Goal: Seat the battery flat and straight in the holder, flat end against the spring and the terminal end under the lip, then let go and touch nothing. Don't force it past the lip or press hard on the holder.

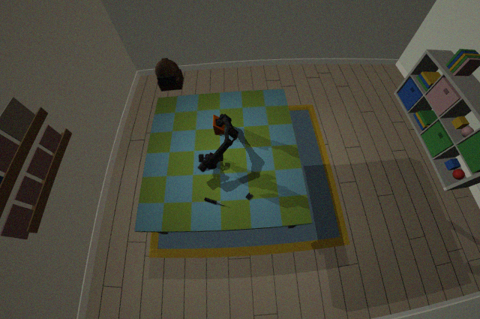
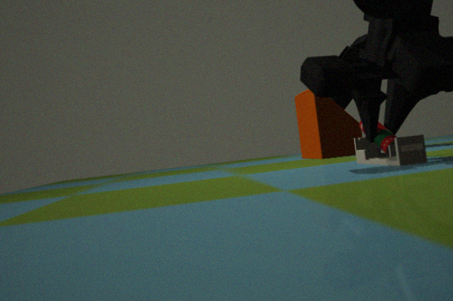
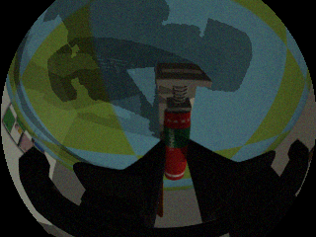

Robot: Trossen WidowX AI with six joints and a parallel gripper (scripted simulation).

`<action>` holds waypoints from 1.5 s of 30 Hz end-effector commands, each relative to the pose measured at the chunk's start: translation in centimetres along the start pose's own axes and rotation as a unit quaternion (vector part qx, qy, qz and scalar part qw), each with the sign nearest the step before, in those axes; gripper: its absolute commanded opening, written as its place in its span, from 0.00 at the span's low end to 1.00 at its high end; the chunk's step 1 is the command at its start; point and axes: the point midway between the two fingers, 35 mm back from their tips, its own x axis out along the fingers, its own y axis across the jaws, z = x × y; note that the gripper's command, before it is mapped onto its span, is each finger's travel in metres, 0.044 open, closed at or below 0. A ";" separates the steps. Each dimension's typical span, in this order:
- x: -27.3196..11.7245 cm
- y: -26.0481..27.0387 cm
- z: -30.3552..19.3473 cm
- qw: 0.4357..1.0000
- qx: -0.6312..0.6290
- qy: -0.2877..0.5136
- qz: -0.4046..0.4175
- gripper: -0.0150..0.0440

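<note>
the black metal claw (image 2: 380, 132) (image 3: 176, 144) grips the red-and-green cylindrical battery (image 2: 383, 139) (image 3: 176, 157) mid-barrel, tilted at the pale boxy holder (image 2: 410, 149) (image 3: 182, 74); probably stiff, slippery.

Grey walls, dim light — a cubby shelf (image 1: 435, 118) on plank flooring (image 1: 372, 210), blue-and-yellow rug (image 1: 323, 191) under the table (image 1: 178, 206).
</note>
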 end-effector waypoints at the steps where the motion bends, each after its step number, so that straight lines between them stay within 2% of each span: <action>1: 0.0 -0.1 0.2 1.000 -0.001 0.004 0.000 0.37; 45: -0.6 -0.2 1.9 1.000 0.000 -0.009 -0.001 0.37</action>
